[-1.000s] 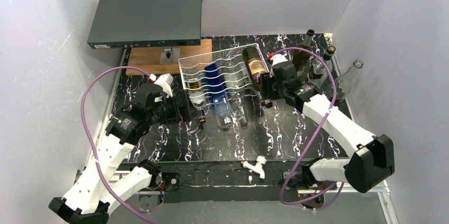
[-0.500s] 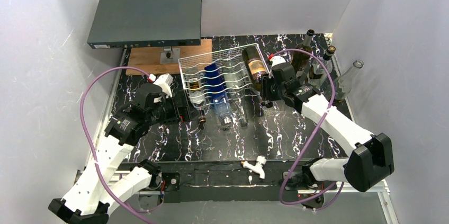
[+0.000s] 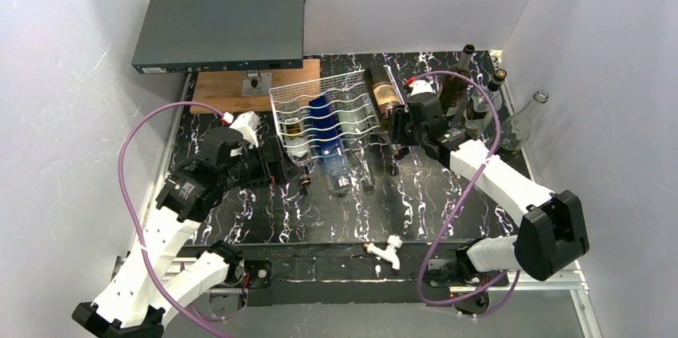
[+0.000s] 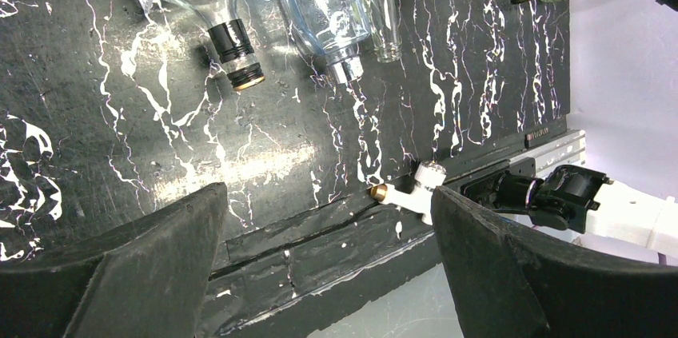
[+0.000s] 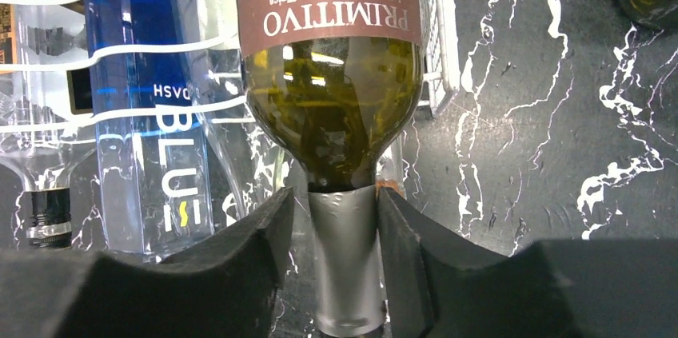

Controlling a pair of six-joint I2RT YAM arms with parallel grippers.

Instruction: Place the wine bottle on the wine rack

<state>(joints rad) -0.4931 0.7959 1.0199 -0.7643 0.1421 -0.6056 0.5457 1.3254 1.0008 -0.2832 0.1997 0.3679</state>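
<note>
The bottle (image 5: 332,98) lies at the right end of the rack (image 5: 438,58), neck toward the arms. The right claw (image 5: 336,250) has just narrowed onto that neck but is now opening again; the left claw (image 4: 328,234) gapes wide, empty

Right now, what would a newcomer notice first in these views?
First, the wine bottle with the Primitivo label, lying at the right edge of the white wine rack, its silver neck between the right gripper's opening fingers. Next, the blue bottle lying in the rack beside it. The left gripper hangs wide open and empty over the black marbled table, by the rack's near left corner.
</note>
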